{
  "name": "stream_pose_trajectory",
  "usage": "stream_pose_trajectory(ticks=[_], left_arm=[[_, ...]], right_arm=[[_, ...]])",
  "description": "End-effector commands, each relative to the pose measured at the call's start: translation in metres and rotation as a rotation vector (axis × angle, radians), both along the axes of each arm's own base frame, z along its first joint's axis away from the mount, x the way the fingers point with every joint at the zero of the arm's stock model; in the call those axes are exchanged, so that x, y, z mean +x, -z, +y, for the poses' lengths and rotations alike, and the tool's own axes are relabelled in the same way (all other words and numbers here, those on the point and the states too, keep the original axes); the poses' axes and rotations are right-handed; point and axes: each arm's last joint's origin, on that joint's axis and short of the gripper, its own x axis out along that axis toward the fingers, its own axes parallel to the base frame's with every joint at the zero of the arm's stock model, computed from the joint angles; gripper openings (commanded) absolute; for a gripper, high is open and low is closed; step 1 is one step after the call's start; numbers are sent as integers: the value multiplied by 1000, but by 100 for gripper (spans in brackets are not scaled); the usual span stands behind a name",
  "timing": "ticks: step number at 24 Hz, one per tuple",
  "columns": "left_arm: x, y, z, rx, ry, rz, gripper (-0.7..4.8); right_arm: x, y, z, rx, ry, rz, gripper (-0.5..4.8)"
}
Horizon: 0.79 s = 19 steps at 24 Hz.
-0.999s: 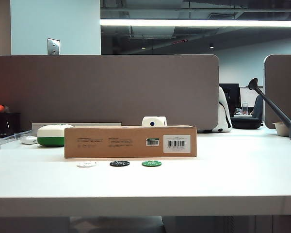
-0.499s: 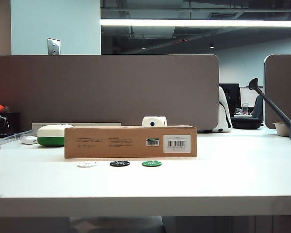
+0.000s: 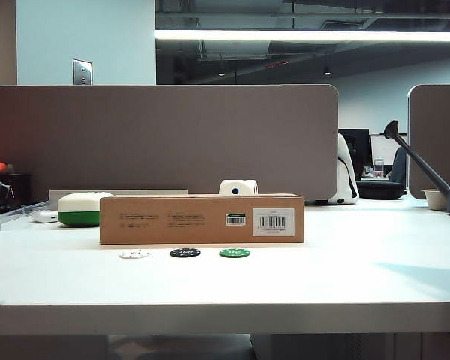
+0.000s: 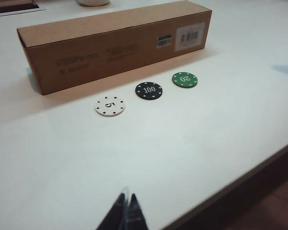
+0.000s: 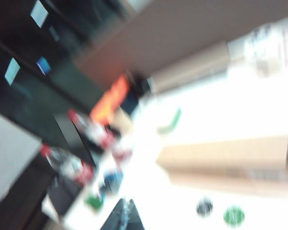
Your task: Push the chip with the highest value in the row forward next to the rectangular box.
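Both jaws pressed closed above the table; black chip (image 4: 149, 90) reads 100.

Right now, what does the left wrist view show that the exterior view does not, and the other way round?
Only the left wrist view makes the numbers readable: white chip 5, black chip 100, green chip 20. It also shows the left gripper, fingertips together, above bare table, apart from the chips.

Only the exterior view shows the grey partition, a green-and-white container and the whole of a white die behind the box.

Both show the cardboard box and the chip row in front of it. Neither shows the right gripper.
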Motion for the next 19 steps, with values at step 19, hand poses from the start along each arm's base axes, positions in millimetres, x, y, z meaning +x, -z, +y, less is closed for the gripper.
stream_pose_trajectory(ticks=[19], left_arm=[[0, -2, 0, -5, -9, -8, -5]], right_arm=[[87, 140, 223, -736, -300, 396, -9]])
